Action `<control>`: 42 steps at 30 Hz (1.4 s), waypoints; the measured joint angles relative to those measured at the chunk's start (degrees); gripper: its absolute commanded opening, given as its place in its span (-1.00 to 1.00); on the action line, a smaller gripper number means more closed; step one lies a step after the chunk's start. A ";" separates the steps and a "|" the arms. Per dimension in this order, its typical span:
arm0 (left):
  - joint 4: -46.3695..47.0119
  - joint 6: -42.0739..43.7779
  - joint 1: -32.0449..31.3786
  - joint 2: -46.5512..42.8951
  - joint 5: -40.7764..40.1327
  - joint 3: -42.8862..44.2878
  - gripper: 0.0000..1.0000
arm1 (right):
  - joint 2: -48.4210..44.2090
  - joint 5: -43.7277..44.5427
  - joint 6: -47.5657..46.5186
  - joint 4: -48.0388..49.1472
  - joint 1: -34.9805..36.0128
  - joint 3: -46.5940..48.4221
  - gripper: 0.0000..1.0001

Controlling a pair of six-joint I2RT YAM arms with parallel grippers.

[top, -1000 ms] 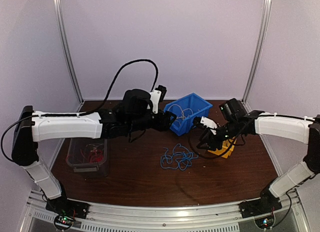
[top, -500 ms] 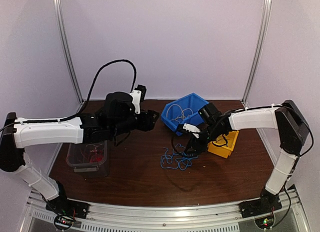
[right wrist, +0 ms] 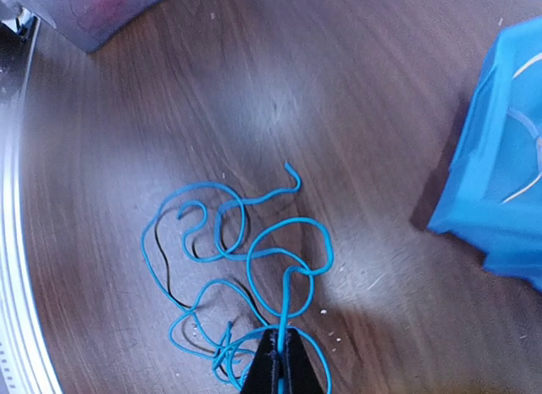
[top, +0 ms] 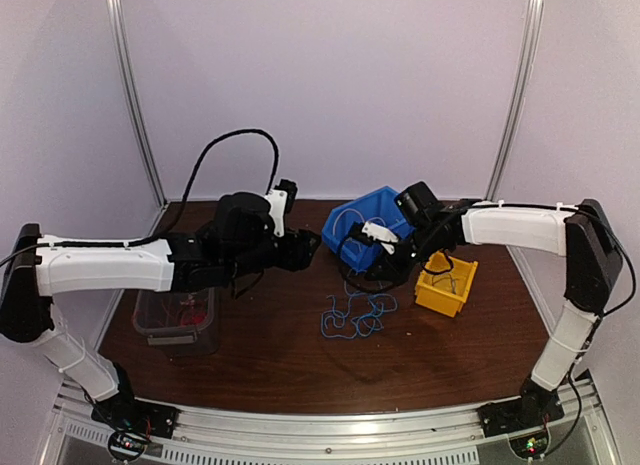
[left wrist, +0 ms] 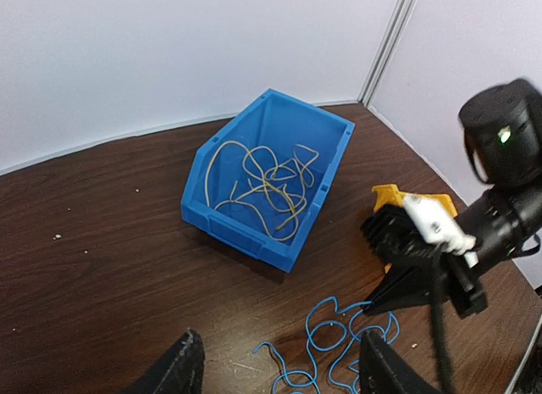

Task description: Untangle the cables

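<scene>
A loose tangle of blue cable (top: 354,316) lies on the brown table in front of the blue bin (top: 345,247). My right gripper (right wrist: 280,346) is shut on one strand of that blue cable (right wrist: 246,241), which runs up from between its closed tips. In the left wrist view the right gripper (left wrist: 378,304) touches the far edge of the blue cable (left wrist: 351,347). My left gripper (left wrist: 279,353) hangs open above the table, just left of the tangle, holding nothing. Pale yellowish cables (left wrist: 262,178) lie curled inside the blue bin (left wrist: 246,231).
A yellow bin (top: 446,286) stands right of the tangle, under the right arm. A clear bin (top: 178,313) with red cables in it sits at the left. The tilted blue bin (right wrist: 508,199) is close beside the right gripper. White walls enclose the table.
The right gripper swung left from above the yellow bin to the blue cable and shut on a strand. The left arm drew back to the left.
</scene>
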 measured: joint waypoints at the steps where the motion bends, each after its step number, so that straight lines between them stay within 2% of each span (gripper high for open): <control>1: 0.55 0.00 0.00 0.57 0.39 -0.09 0.27 | -1.27 -0.15 -0.15 -1.29 0.00 1.79 -1.00; 10: 5.88 1.66 0.00 9.05 10.08 -1.70 0.26 | -16.50 -3.23 -0.20 -4.74 0.00 18.34 -1.00; 14: 9.09 2.82 -0.28 11.72 14.16 -1.66 0.23 | -17.73 -5.11 0.98 -4.92 0.00 25.42 -1.00; 18: 10.99 3.04 -0.46 13.88 15.98 -1.31 0.21 | -17.59 -5.14 2.14 -5.05 -0.13 26.71 -1.00; 23: 11.23 3.02 -0.55 14.03 16.17 -1.31 0.21 | -17.70 -4.48 2.97 -4.92 -2.27 23.96 -1.00; 27: 11.08 3.02 -0.55 13.49 15.04 -1.38 0.21 | -19.32 -2.97 2.80 -4.90 -6.14 17.81 -1.00; 36: 10.99 3.10 -0.55 10.19 12.28 -1.68 0.21 | -25.16 -0.79 1.84 -4.81 -18.71 3.91 -1.00; 42: 13.79 4.48 -0.55 10.25 15.89 -1.38 0.22 | -27.21 -2.95 0.37 -5.70 -22.29 0.70 -1.00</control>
